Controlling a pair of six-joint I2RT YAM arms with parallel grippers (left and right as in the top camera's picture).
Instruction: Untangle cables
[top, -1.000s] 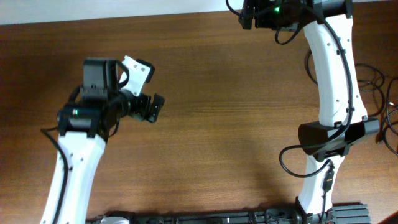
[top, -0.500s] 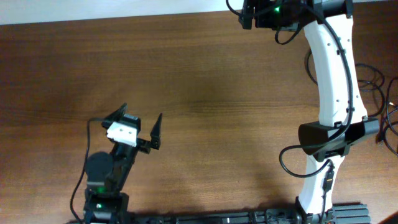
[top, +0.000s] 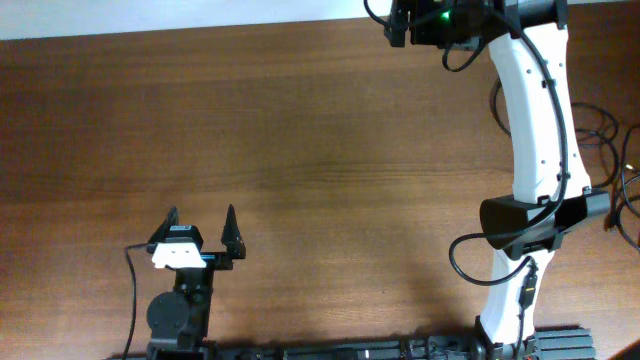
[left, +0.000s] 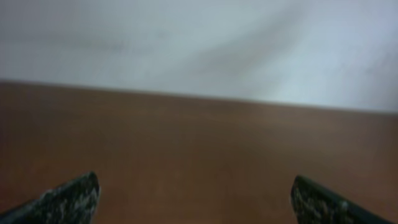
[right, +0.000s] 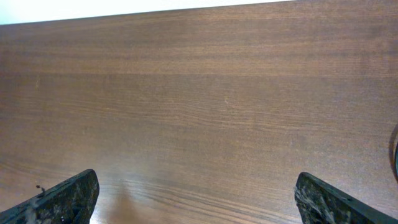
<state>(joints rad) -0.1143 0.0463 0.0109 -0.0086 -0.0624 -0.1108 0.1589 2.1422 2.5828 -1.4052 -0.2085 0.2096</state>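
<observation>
— Since the frame's edge crops them, how much of the cables (top: 618, 178) can you see?

— Only a few thin black loops at the far right of the table (top: 330, 150), seen from above. Part of them runs out of view, and part is hidden behind the right arm (top: 535, 110). I can't tell how many cords there are, and no plug is clear enough to name.

— Is either hand near them?

— No. The left gripper (top: 200, 228) sits low at the near left, well apart from them, its two fingers spread with nothing between. Its own camera is blurred, showing just the two dark fingertips (left: 68, 198) in the bottom corners, brown wood and a pale wall (left: 199, 43) beyond.

— And the right one?

— From above, the arm reaches to the top edge and ends in a dark block. I can't pick the fingers out there. In the wrist view the right gripper (right: 198, 200) is spread wide over bare wood, empty, with only the tips in view at the bottom corners.

— Any cord in that view?

— A dark sliver at the right edge, too cut off to say what it is.
</observation>
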